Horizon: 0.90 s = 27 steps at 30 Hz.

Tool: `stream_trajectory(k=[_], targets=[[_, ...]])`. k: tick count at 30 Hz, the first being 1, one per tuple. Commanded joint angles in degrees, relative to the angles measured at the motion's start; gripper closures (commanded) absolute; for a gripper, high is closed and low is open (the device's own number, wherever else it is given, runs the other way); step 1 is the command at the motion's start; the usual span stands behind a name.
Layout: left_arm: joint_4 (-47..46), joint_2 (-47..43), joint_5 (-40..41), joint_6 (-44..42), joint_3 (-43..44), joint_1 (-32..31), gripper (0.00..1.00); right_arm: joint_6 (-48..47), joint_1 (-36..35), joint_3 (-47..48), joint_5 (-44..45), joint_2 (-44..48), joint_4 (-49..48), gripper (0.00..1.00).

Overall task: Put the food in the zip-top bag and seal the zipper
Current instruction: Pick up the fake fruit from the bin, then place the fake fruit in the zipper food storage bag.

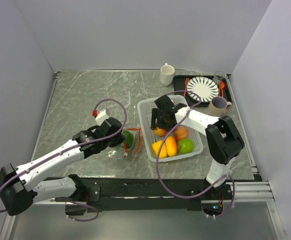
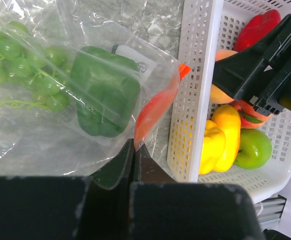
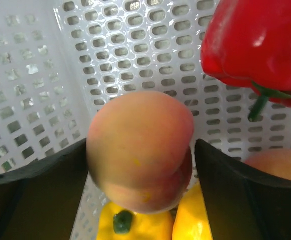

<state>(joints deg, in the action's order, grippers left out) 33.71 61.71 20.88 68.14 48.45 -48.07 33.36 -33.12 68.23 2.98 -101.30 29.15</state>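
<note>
On grey marbled counter, right of centre: white plastic mesh basket. Just left of it: clear soft zip-top bag, mouth toward the basket, green pepper and green grape bunch inside. Pinched tight in left jaws: bag's mouth edge by orange-red zipper strip. In the basket: yellow pepper, red pepper, green apple, and pink-orange peach between wide right jaws, pads at its sides; gripped or not, cannot tell.

White arms, black joints, purple cables
</note>
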Motion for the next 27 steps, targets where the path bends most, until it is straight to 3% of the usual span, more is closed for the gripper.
stream_trajectory(k=[1,4,8,18,27], targets=[[-0.75,0.25,0.39,-0.99,1.74,0.0,0.99,0.91,0.08,0.69,-1.58,0.92,-1.98,0.36],[-1.02,0.42,0.3,-0.99,1.65,0.0,0.99,1.09,0.08,-0.46,-0.79,2.5,-2.78,0.54],[-1.11,0.25,0.39,-1.08,1.65,0.0,0.99,1.0,0.08,-1.69,0.36,6.36,-2.68,0.67],[-1.46,0.25,0.65,-1.43,1.91,0.0,0.99,3.37,0.08,-6.78,-3.16,19.46,-5.15,0.72],[-0.85,0.43,1.35,-2.04,4.72,0.09,0.99,8.02,-3.96,-12.59,-13.26,28.87,-12.27,0.78]])
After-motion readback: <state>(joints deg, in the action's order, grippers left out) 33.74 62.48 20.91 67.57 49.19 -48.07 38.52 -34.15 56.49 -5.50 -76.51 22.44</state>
